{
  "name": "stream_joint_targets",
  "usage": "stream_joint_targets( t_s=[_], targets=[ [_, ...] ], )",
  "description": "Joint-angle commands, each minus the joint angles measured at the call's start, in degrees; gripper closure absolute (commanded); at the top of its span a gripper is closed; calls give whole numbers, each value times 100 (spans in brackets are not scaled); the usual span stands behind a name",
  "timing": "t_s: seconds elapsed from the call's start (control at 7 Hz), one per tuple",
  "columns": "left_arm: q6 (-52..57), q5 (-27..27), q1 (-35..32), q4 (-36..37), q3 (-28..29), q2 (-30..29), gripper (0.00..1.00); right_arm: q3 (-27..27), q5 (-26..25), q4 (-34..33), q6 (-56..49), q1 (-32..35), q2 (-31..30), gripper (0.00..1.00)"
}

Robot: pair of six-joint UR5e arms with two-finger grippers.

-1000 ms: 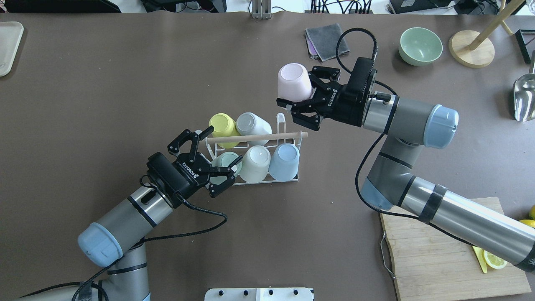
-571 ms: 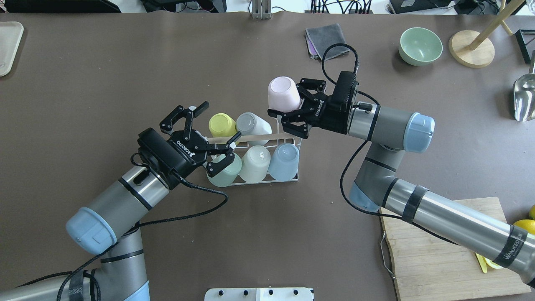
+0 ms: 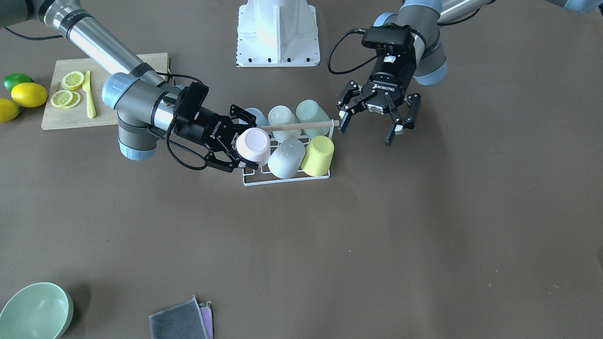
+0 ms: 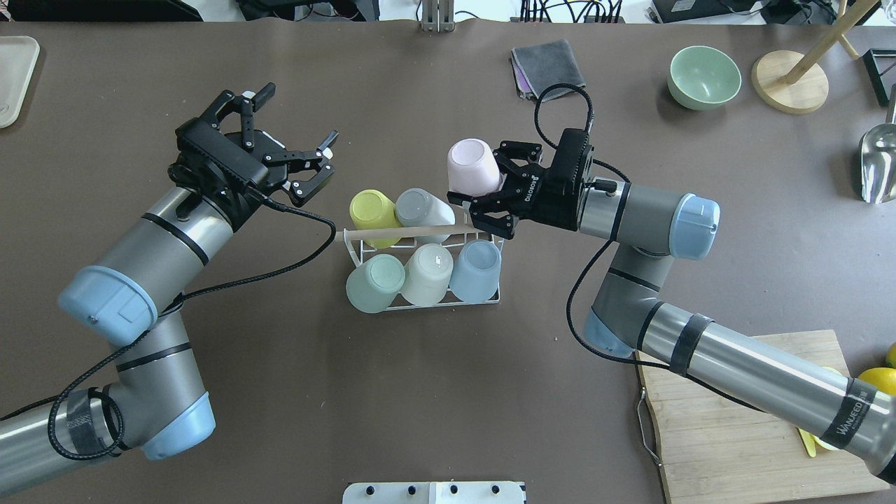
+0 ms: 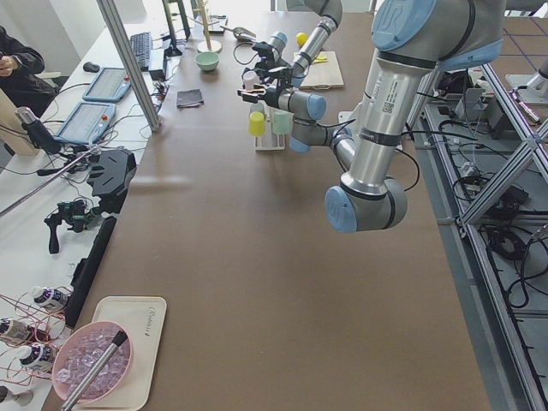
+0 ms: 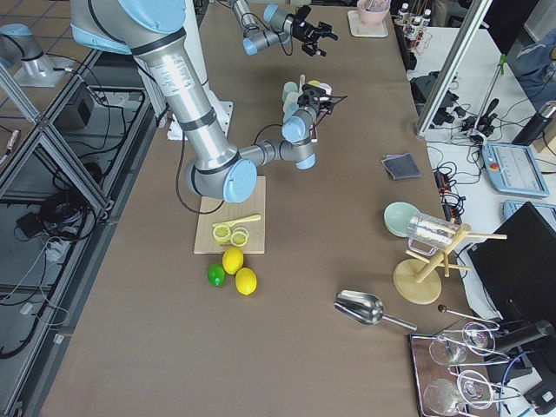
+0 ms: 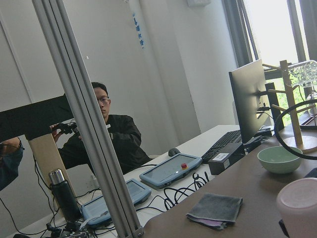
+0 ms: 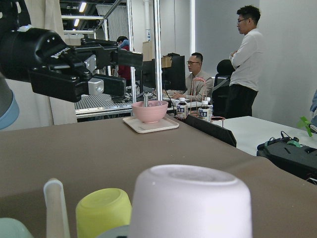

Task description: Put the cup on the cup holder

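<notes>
The cup (image 4: 474,166) is pale pink and upside down, with my right gripper (image 4: 484,183) shut on its side. It hangs over the far right corner of the cup holder (image 4: 427,302), a white wire rack with a wooden rod (image 4: 420,229) on top. Several upturned cups fill the rack: yellow (image 4: 371,213), grey-white (image 4: 423,208), green (image 4: 374,283), cream (image 4: 428,274) and blue (image 4: 476,271). In the front-facing view the cup (image 3: 253,146) sits beside the grey-white one in my right gripper (image 3: 239,141). My left gripper (image 4: 297,119) is open and empty, off to the rack's far left.
A grey cloth (image 4: 548,68), a green bowl (image 4: 704,75), a wooden stand (image 4: 789,89) and a metal scoop (image 4: 878,164) lie at the far right. A cutting board (image 4: 742,420) with lemon slices is near right. A tray (image 4: 14,77) sits far left. People sit beyond the table.
My left gripper has drawn back from the rack, up and to the far left, still open. My right gripper has carried the pink cup left and closer to the rack's far right corner.
</notes>
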Motion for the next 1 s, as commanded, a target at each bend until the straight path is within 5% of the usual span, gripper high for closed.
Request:
stream_joint_targets(
  t_s=[0.0, 0.43, 0.57, 0.71, 0.86],
  targets=[
    [-1, -19, -348, 698, 9, 339, 2, -238, 18, -12, -5, -2, 178, 100],
    [-1, -955, -980, 2263, 9, 296, 2, -274, 53, -3, -14, -2, 188, 100],
    [8, -1516, -1287, 2693, -9, 357, 2, -266, 201, -12, 13, 16, 179, 75],
    [-1, -2305, -1681, 3289, -26, 358, 2, -274, 246, -38, -13, 33, 206, 29],
    [17, -3122, -2216, 3756, -18, 367, 2, -266, 246, -38, 13, 42, 197, 1]
  ],
)
